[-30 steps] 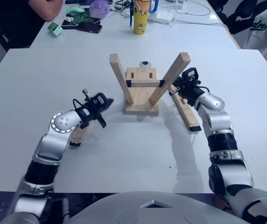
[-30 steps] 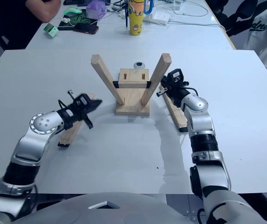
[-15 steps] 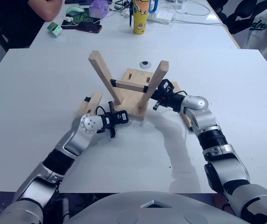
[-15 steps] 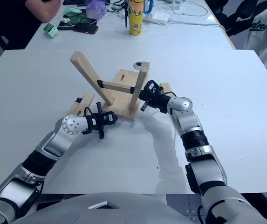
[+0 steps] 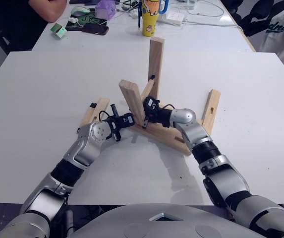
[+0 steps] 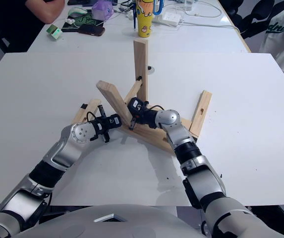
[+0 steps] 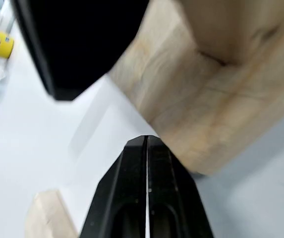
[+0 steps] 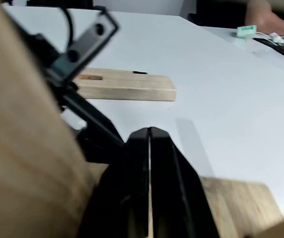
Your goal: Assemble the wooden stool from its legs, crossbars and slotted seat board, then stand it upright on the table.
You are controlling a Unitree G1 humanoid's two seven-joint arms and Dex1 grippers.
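The part-built stool lies upside down on the table: its seat board (image 5: 170,135) rests flat, one leg (image 5: 155,57) stands straight up, and another leg (image 5: 131,99) points up toward the left. A short crossbar (image 5: 147,88) joins the two. My left gripper (image 5: 123,119) is shut with nothing in it, tips at the nearer leg's base (image 7: 201,99). From the other side my right gripper (image 5: 146,107) is shut against that same leg (image 8: 23,148), with nothing held. A loose leg (image 5: 95,111) lies left of the stool and another (image 5: 210,110) to its right.
Behind the white table (image 5: 42,79) stands a second table with a yellow cup (image 5: 150,17), a phone (image 5: 95,29), cables and small items. A person's arm (image 5: 47,7) rests at its far left. Open tabletop lies in front of the stool and on both sides.
The stool has stayed seat-flat with legs up and has turned. Both grippers have closed in on its nearer leg. The right loose leg now lies uncovered.
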